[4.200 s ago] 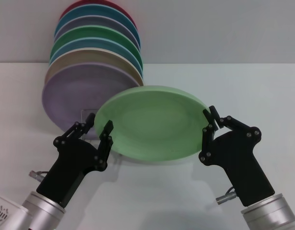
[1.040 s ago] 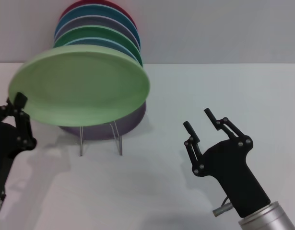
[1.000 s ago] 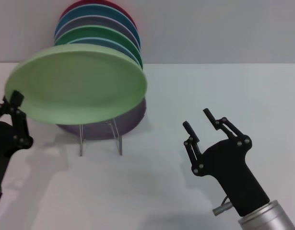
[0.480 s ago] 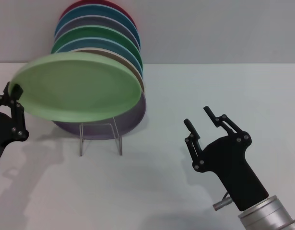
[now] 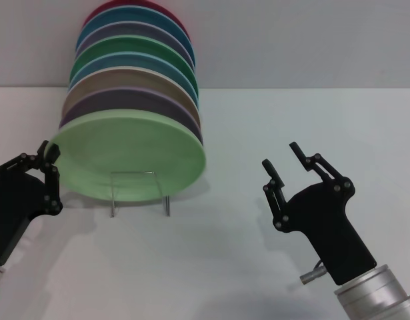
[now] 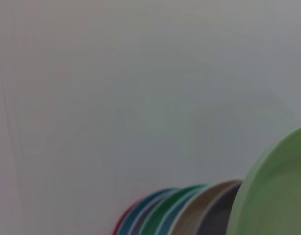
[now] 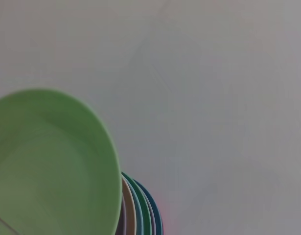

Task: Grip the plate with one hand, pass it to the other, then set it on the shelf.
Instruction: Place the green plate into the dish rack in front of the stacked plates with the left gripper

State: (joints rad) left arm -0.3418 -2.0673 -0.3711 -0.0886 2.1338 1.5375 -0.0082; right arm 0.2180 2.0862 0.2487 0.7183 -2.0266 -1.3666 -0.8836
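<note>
Where the row of plates ends nearest us, we see the plate [image 5: 128, 157], pale mint green and round, standing tilted on edge at the front of the shelf [image 5: 139, 192]. Its hollow face is turned toward us. In front of its lower part is the top of the shelf's thin clear frame, whose legs show beneath it on the white table [image 5: 258, 120].

At the plate's left edge is our left gripper [image 5: 50, 170], black, low on the left side of the head view. Its fingertips [image 5: 53, 152] sit right at the rim; they pinch it.

Behind the mint plate the other plates [image 5: 135, 63] lean in a close stack: lilac directly behind, then tan, blue, darker green, grey-purple, blue again and a red one at the back.

Well apart to the right, our right gripper [image 5: 285, 157] hovers over bare table with its two fingers spread wide and nothing between them.

From the left wrist camera, the mint rim [image 6: 272, 191] fills one corner, with the coloured edges fanned beside it. From the right wrist camera, the plate's face [image 7: 47, 161] appears large, with the stack's edges [image 7: 140, 210] peeking out behind it.
</note>
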